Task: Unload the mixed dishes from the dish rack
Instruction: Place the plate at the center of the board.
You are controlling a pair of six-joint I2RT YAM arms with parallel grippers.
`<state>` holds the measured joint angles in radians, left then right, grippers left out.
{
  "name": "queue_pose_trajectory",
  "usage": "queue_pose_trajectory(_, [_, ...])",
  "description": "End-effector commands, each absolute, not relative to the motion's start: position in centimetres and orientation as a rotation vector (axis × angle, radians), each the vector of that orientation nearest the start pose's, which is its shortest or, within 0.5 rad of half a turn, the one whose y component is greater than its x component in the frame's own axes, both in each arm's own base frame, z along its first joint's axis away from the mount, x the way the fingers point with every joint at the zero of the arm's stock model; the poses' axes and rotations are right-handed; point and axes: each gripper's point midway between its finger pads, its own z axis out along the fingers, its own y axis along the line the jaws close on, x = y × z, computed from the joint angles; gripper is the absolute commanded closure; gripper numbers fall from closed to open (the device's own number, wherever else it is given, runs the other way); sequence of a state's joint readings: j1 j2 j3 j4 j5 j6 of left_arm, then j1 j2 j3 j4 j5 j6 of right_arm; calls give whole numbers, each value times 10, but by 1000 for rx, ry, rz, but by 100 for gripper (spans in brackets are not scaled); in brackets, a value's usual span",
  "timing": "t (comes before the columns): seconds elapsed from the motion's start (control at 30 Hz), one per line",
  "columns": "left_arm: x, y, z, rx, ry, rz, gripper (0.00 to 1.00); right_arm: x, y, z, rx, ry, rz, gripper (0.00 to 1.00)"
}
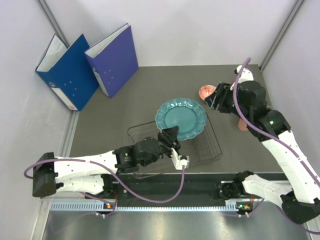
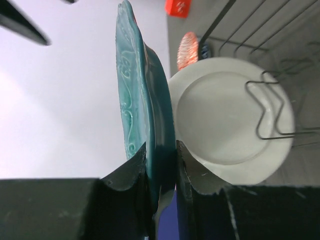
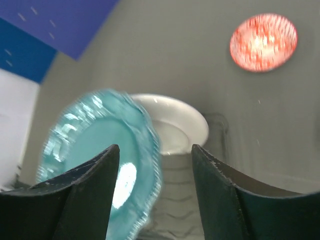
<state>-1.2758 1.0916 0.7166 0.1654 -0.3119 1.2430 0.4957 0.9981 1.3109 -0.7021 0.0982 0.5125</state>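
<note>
My left gripper (image 1: 170,135) (image 2: 161,156) is shut on the rim of the teal plate (image 1: 181,118) (image 2: 145,100) and holds it above the dark wire dish rack (image 1: 200,150) (image 2: 265,100). A white plate (image 2: 230,115) (image 3: 180,122) stands in the rack behind it. My right gripper (image 1: 211,99) (image 3: 156,155) is open and empty, beyond the rack, next to the small red-patterned bowl (image 1: 205,91) (image 3: 263,41) on the table. The teal plate also shows in the right wrist view (image 3: 95,150). A salmon-pink cup (image 1: 242,125) peeks out behind the right arm. The lavender cup and the clear glass are out of view.
Two blue binders (image 1: 70,70) (image 1: 114,59) stand at the back left. A small red block (image 2: 178,7) lies past the bowl. Grey walls close in the table on three sides.
</note>
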Motion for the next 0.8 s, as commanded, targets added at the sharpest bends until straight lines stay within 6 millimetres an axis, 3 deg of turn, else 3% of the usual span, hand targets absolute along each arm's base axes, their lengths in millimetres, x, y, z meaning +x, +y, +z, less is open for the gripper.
queue_pose_trajectory(0.0, [207,-312,354,1240,655,388,100,258,152,318,-46,2100,517,39])
queue_pose_trajectory(0.13, [205,-312,362,1215,640,376,100,256,156,301,-92,2150,515,38])
queue_pose_trajectory(0.27, [203,-316,362,1222,630,369,100,260,164,309,-76,2113,569,38])
queue_pose_trajectory(0.43, [201,-318,360,1223,632,355,100,263,190,321,-107,2062,733,39])
queue_pose_trajectory(0.6, [199,-318,361,1211,629,344,100,257,222,309,-153,2083,946,42])
queue_pose_trajectory(0.7, [198,-319,362,1206,628,336,100,255,234,307,-154,2057,1047,52])
queue_pose_trajectory(0.77, [198,-319,362,1205,626,334,100,253,241,311,-162,2009,1125,67])
